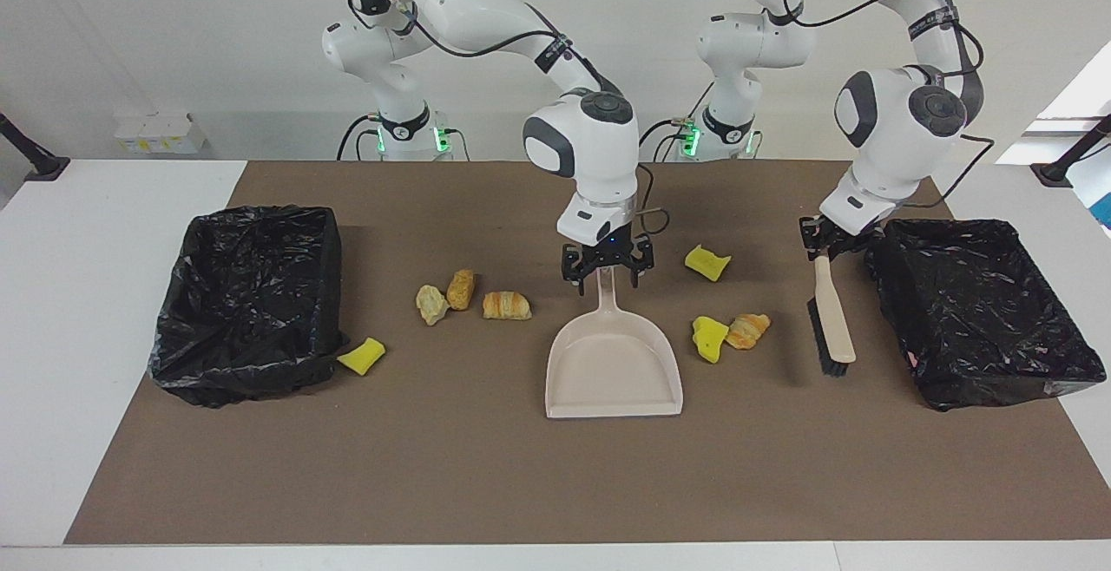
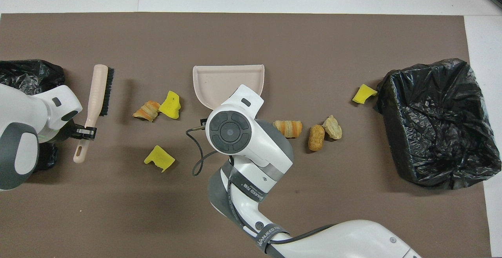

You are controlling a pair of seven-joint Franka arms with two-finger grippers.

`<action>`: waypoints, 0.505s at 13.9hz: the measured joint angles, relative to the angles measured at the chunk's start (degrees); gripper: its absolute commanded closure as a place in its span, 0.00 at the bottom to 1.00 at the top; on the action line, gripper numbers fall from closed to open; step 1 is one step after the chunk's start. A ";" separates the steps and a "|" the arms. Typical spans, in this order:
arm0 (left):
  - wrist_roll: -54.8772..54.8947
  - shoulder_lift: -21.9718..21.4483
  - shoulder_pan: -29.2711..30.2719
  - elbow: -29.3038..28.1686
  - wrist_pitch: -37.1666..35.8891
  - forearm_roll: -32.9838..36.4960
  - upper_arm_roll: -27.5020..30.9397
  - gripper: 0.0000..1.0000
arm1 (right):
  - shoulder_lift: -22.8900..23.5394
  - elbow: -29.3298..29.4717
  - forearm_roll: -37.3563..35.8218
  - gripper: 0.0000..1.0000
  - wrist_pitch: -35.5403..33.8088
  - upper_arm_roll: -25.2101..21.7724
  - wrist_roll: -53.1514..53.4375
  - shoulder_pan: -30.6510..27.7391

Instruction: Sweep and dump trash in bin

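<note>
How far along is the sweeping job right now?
Early. The left gripper is shut on the brush, held between the trash and the bin at its end. The right gripper is open above the dustpan handle, not yet closed. Left: all the trash still lies on the mat; nothing is in the dustpan, and no scraps show in either bin.
</note>
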 measured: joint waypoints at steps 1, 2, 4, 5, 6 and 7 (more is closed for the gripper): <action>0.50 0.34 0.59 0.00 0.34 0.00 0.01 1.00 | 0.07 -0.18 -0.11 0.18 -0.08 0.01 -0.06 0.14; 1.00 0.67 1.11 -0.01 0.48 0.00 0.00 1.00 | 0.06 -0.27 -0.11 0.19 -0.30 0.01 -0.08 0.25; 1.33 1.10 1.52 -0.02 0.50 0.00 -0.03 1.00 | 0.04 -0.73 -0.11 0.21 -0.64 0.33 -0.13 0.54; 1.48 1.24 1.56 -0.02 0.49 0.00 -0.08 1.00 | 0.04 -1.30 -0.11 0.24 -0.65 0.54 -0.13 1.00; 1.70 1.34 1.57 -0.02 0.49 0.00 -0.14 1.00 | 0.05 -1.86 -0.12 0.36 -0.67 0.57 -0.13 1.69; 1.89 1.38 1.57 -0.02 0.49 0.00 -0.22 1.00 | 0.05 -2.24 -0.12 0.61 -0.85 0.57 -0.13 2.22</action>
